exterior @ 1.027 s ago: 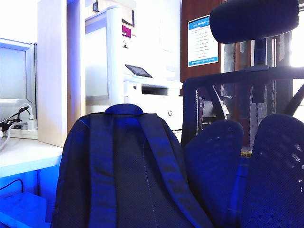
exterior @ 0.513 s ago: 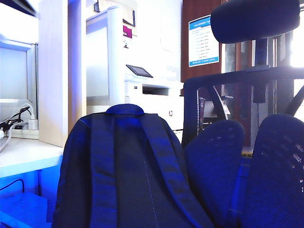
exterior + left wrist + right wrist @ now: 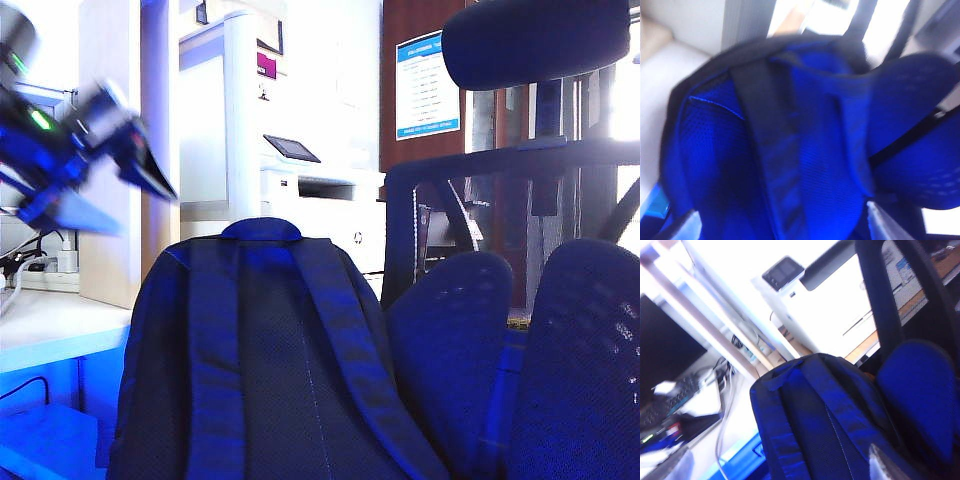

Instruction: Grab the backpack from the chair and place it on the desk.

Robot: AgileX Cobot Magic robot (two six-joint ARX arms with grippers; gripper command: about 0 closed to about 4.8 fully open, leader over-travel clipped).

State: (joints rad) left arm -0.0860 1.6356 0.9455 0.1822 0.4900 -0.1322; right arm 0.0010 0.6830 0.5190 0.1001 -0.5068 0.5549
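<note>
The navy backpack (image 3: 265, 360) is sitting upright on the office chair (image 3: 520, 300), not yet grabbed or moved to the white desk (image 3: 50, 325). The left gripper (image 3: 95, 165), jaws wide, is hanging above it; the right gripper (image 3: 780, 470), also wide, is empty.

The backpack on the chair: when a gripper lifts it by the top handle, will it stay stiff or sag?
The backpack is soft fabric with mesh, so it would probably sag and swing. Its wide shoulder straps look loose and may dangle or catch on the chair. It stands full and upright, so it may be fairly heavy. The open left gripper is apart from it.
</note>
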